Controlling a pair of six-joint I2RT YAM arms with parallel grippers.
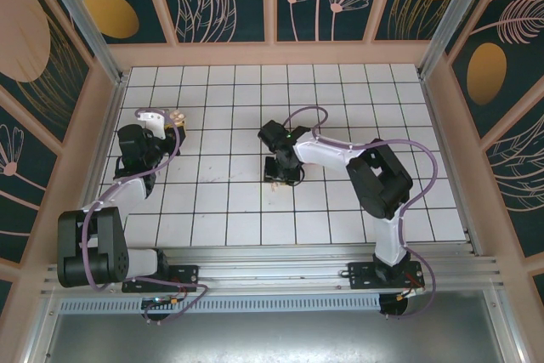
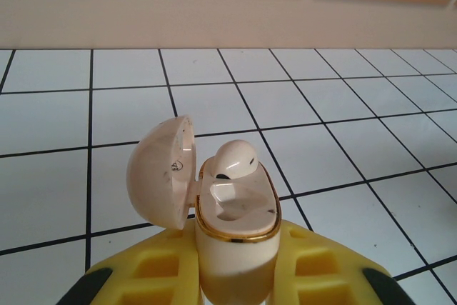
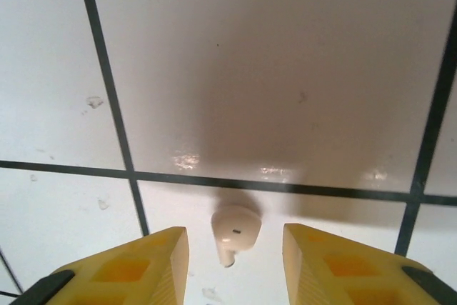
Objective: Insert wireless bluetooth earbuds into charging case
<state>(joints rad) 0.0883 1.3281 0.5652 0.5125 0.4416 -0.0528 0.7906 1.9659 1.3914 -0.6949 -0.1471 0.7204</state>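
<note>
The loose earbud (image 3: 235, 228), pale beige, lies on a white tile just on the near side of a dark grout line, its rounded head toward the far side and its short stem pointing back at me. My right gripper (image 3: 235, 242) hangs low over it with the bud between its two yellow fingers (image 3: 153, 262). They are spread apart, with bare tile showing on either side of the bud, so neither finger touches it. From above, this right gripper (image 1: 279, 174) sits near the middle of the tiled table (image 1: 340, 91).

The seated earbud (image 2: 234, 158), also pale beige, stands in the far slot of the charging case (image 2: 235, 212). The slot nearer to me has nothing in it. The case is a rounded beige shell with a gold rim, and its lid (image 2: 161, 173) is swung open to the left.

My left gripper (image 2: 235, 266) pinches the case's lower body between its yellow fingers (image 2: 153, 273), holding it clear of the tiles with the opening facing up. In the overhead view the left gripper (image 1: 176, 121) is at the far left of the table, well apart from the right one.
</note>
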